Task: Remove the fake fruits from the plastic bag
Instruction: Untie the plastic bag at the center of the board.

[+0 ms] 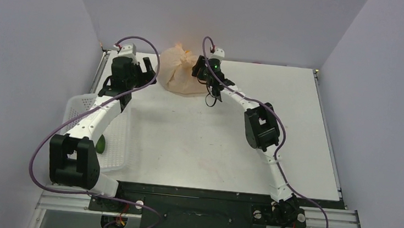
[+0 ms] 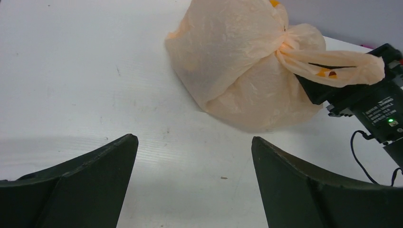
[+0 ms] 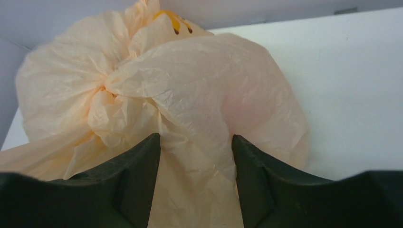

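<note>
The peach-orange plastic bag [image 1: 178, 73] sits knotted shut at the back of the table, its handles tied at the top. It also shows in the left wrist view [image 2: 237, 61] and the right wrist view [image 3: 190, 95]. The fake fruits are mostly hidden inside; a faint pink tint shows through the plastic, and some yellow shows at the top. My right gripper [image 3: 196, 140] is open, its fingers on either side of a fold of the bag below the knot, and a handle loop [image 2: 332, 66] drapes over it. My left gripper [image 2: 195, 142] is open and empty above the table, a little to the left of the bag.
A white mesh basket [image 1: 79, 106] stands at the table's left edge under my left arm, with a green object [image 1: 101, 145] in it. The enclosure's back wall rises close behind the bag.
</note>
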`<action>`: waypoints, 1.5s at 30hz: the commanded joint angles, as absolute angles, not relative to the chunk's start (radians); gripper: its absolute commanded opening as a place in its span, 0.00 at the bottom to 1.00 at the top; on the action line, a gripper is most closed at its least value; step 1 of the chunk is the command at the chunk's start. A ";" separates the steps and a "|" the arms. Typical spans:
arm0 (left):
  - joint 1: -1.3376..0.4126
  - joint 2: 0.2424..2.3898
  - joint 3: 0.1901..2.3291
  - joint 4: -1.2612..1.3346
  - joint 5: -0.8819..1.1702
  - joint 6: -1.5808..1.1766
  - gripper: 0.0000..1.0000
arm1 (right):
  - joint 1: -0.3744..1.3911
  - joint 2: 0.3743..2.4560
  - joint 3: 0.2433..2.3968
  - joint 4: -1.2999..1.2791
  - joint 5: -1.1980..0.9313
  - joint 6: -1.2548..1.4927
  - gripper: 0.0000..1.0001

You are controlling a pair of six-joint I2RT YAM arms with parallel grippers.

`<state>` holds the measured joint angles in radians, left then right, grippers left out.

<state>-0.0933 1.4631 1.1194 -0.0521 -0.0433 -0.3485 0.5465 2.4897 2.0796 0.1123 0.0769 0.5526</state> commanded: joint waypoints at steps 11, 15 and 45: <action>-0.141 1.500 1.193 -0.058 0.049 -0.308 0.89 | 0.579 2.191 1.632 0.256 -0.088 0.543 0.07; -0.144 1.521 1.202 -0.062 0.113 -0.313 0.89 | 0.588 2.103 1.479 0.307 -0.102 0.531 0.01; -0.500 1.412 1.204 -0.364 0.011 -0.074 0.77 | 0.872 1.555 0.702 0.405 0.069 0.477 0.00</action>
<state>-0.4530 1.5089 1.2591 -0.4160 -0.0189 -0.1356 0.8391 1.6135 0.7555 0.3313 -0.0254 0.4862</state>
